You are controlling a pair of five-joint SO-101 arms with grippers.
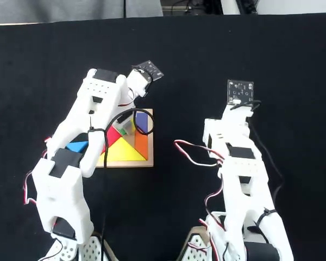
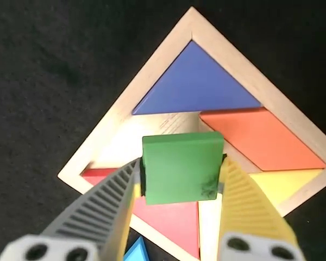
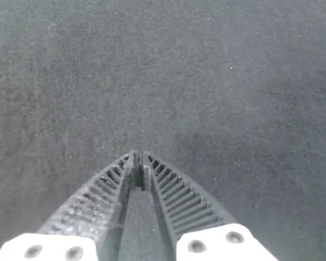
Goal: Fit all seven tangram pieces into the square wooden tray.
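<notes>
Over wooden tray [image 1: 126, 164]: left arm [image 1: 92, 111]; right arm [image 1: 240, 160] well apart.

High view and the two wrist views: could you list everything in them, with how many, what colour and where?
Square wooden tray: one, pale wood, on the cloth under the left arm.
Dark blue triangle piece: one, in a tray corner.
Orange parallelogram piece: one, in the tray beside the blue one.
Yellow triangle piece: one, in the tray beside the orange one.
Red triangle piece: one, in the tray.
Green square piece: one, held over the tray's bare middle.
Light blue triangle piece: one, on the cloth outside the tray.
Black table cloth: one, covers the table.
Left gripper: one, half open around the green square.
Right gripper: one, shut, empty, over bare cloth.
</notes>
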